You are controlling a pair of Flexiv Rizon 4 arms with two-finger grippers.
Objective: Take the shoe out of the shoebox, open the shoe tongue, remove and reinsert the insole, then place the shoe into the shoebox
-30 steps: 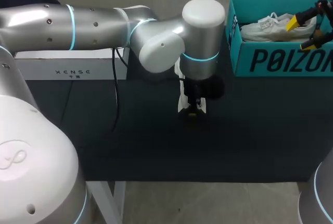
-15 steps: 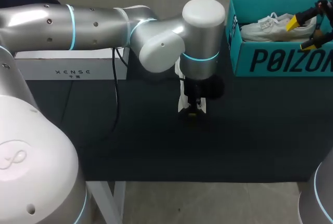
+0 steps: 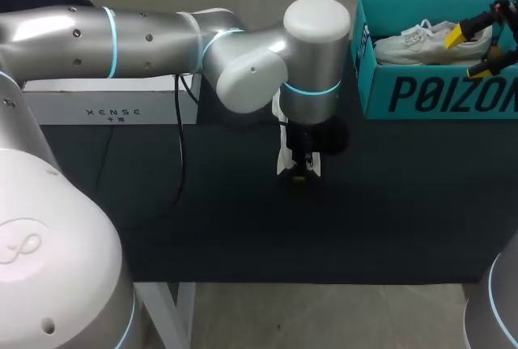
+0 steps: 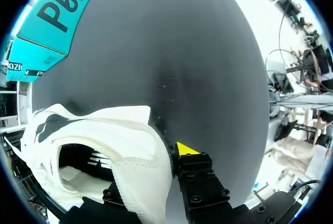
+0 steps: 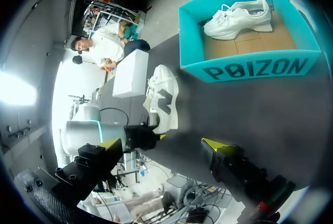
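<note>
Worryingly, the left pincer (image 4: 161, 161) clamps the white sneaker (image 4: 119, 130) only by its collar edge above the desk (image 3: 202, 203), so it may slip; the right pincer (image 5: 162, 145) stands apart.

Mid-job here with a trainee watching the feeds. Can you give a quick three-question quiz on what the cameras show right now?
1. True or false: the left tool grips a white shoe outside the teal shoebox.
2. Fill in: the right tool, near the shoebox, is ___ (open or shut).
3. Where is the second shoe?
A) lying inside the shoebox
B) held in the right tool
C) stacked on the white shoe

Key: 1 true; 2 open; 3 A.
</note>
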